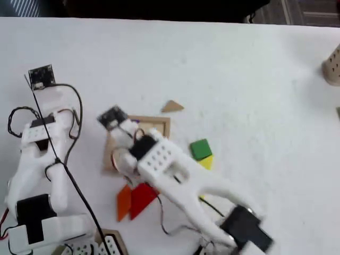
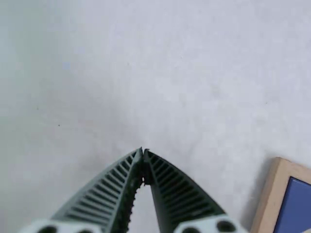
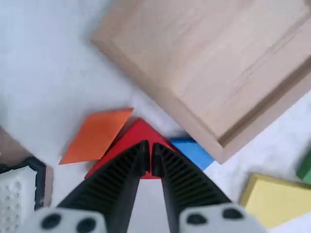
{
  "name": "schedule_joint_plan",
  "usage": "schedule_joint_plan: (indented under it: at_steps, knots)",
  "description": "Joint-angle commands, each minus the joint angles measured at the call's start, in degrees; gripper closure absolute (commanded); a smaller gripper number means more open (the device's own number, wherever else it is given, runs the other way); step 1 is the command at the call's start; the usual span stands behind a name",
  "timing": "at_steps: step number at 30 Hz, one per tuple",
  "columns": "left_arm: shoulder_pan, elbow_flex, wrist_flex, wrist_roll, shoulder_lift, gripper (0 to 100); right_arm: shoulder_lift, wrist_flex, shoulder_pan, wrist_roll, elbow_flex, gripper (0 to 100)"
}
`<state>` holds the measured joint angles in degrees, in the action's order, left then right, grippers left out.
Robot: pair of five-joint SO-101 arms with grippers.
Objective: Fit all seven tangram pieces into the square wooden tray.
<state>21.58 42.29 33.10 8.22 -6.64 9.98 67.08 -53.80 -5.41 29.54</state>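
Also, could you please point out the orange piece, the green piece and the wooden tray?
orange piece [image 3: 97,136], right wrist view, middle of its top face.
green piece [image 1: 201,149], high view, centre of its top face.
wooden tray [image 3: 209,58], right wrist view, bare inner floor.

A white table [image 1: 239,69] spreads under even light. Beyond its far edge, the room [image 1: 159,6] lies dark.

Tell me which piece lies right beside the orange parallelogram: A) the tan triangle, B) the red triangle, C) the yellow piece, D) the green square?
B: the red triangle lies edge to edge with the orange parallelogram, outside the tray, in both the right wrist view and the high view.
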Motion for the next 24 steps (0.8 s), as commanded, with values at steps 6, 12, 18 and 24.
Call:
schedule_joint_plan:
  at_steps: [6, 12, 18, 24]
  knots:
    - [0.31, -2.46, -1.58, 0.18, -0.13, 98, 11.74, -13.67, -17.36, 5.98, 20.84, 97.7]
    - [0.57, -2.46, -1.58, 0.44, -0.22, 98, 4.09, -21.14, -18.68, 5.71, 21.63, 97.9]
    - [4.26, -3.60, -1.58, 6.51, -0.22, 98, 0.22, -24.31, -17.36, 5.63, 19.34, 98.1]
    - [8.66, -3.34, -4.48, 17.14, -0.22, 98, 0.48, -28.35, -10.51, 2.20, 19.08, 98.1]
